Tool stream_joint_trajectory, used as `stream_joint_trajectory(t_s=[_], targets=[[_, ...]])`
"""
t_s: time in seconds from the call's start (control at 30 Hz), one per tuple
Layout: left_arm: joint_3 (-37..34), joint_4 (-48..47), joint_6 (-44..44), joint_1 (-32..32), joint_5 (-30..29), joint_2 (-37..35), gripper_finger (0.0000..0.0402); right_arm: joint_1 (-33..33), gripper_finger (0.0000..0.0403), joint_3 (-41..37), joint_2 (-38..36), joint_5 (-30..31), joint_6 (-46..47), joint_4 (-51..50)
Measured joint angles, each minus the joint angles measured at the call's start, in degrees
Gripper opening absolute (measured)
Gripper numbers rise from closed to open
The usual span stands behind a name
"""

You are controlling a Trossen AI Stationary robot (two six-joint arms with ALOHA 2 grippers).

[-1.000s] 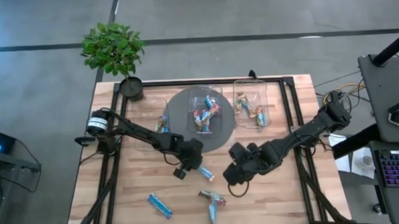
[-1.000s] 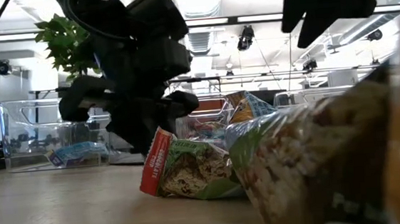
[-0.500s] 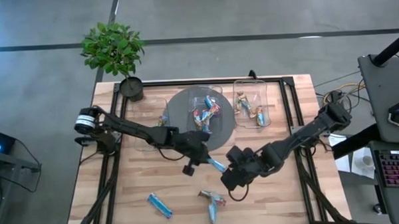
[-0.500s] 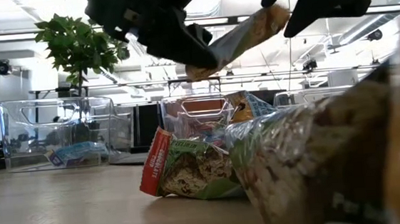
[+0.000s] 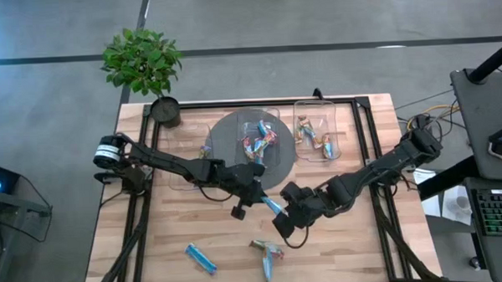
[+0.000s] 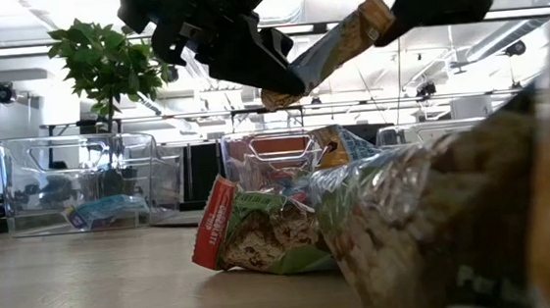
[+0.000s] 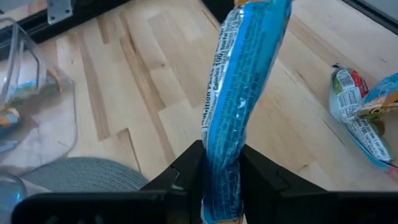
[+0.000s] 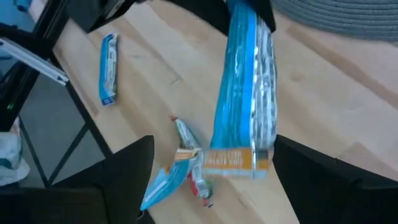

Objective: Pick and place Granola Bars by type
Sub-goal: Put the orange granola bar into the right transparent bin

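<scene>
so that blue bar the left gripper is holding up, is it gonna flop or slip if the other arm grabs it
The blue bar is probably fairly stiff: it sticks straight out of the left gripper without sagging. The shiny crinkled wrapper looks slick, so it may slip in a light pinch. The right gripper is open around its far end, so it seems light and easy to pass over.

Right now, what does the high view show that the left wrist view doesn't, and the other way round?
Only the high view shows the potted plant, all three clear containers, the lone blue bar near the table's front edge, and the right gripper meeting the held bar from the other end. Only the left wrist view shows print on the held bar's wrapper. Both show the left gripper shut on the blue granola bar above the wooden table, plus the grey mat.
</scene>
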Motion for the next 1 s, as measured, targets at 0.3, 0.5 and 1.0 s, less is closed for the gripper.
stream_joint_trajectory(t_s=[0.3,0.5,1.0], targets=[[1.77,0.20,0.01,-0.04,0.60,0.04,0.0066,-3.40,0.0294,-0.09,0.09,-2.14,-4.64,0.11],[1.82,0.11,0.21,-0.04,0.60,0.04,0.0066,-4.16,0.0261,-0.56,0.09,-5.22,-4.98,-0.26],[1.82,0.12,-3.23,-0.76,0.60,0.02,0.0068,-4.72,0.0095,-0.87,0.39,-4.83,-5.14,-0.60]])
